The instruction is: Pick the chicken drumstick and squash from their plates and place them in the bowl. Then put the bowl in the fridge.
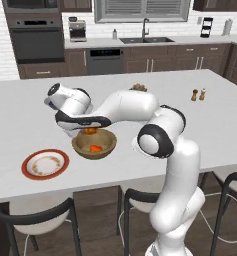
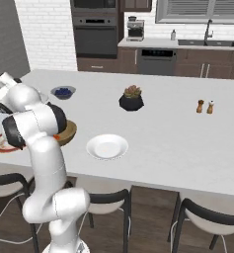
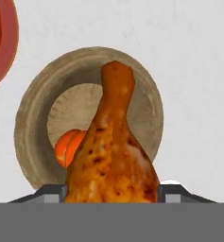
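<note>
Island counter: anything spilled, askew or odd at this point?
Nothing stands out. The squash lies in the bowl, the drumstick is held in the pincer above it, both plates lie flat and bare, and the shakers stand upright.

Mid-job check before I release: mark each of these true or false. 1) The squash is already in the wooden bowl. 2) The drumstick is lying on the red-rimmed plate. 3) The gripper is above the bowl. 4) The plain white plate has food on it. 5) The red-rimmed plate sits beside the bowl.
1) True: the squash lies inside the bowl.
2) False: the chicken drumstick is held between the fingers of the gripper, over the bowl.
3) True.
4) False: the white plate is bare.
5) True: the red-rimmed plate sits beside the bowl, apart from it.
</note>
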Robot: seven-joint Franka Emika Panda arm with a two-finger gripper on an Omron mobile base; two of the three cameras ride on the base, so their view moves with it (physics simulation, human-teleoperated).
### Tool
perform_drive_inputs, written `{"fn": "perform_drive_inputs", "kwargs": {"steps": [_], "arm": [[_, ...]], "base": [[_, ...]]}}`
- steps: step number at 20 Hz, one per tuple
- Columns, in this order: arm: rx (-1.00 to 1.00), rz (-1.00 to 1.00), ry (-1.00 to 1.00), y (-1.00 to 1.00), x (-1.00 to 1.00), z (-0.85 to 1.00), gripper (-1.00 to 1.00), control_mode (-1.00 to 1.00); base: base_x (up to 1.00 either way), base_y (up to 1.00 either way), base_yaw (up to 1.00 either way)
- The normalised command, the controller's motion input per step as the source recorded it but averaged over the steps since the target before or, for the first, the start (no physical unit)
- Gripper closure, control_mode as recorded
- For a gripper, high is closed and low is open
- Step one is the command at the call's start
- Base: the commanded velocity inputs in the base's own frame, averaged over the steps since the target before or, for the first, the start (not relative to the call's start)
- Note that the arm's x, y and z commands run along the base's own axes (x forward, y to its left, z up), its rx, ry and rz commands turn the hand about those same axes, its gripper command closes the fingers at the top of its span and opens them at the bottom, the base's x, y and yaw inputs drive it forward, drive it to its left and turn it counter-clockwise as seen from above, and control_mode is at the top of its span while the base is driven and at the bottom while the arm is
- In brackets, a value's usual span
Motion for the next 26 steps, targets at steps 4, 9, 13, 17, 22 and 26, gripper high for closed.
{"fn": "perform_drive_inputs", "kwargs": {"steps": [4, 9, 13, 17, 22, 26], "arm": [[0.16, 0.0, 0.1, -0.44, 0.36, -0.2, 1.0, -1.0], [0.15, -0.03, 0.0, -0.02, 0.48, -0.49, 1.0, -1.0], [0.1, -0.02, 0.01, 0.06, 0.58, -0.35, 1.0, -1.0], [0.04, 0.0, 0.01, 0.3, 0.58, -0.25, -1.0, -1.0], [0.0, -0.01, 0.0, 0.17, 0.34, -0.07, -1.0, -1.0], [0.05, -0.07, 0.02, -0.06, 0.0, 0.09, -1.0, -1.0]], "base": [[0.0, 0.0, 0.0], [0.0, 0.0, 0.0], [0.0, 0.0, 0.0], [0.0, 0.0, 0.0], [0.0, 0.0, 0.0], [0.0, 0.0, 0.0]]}}
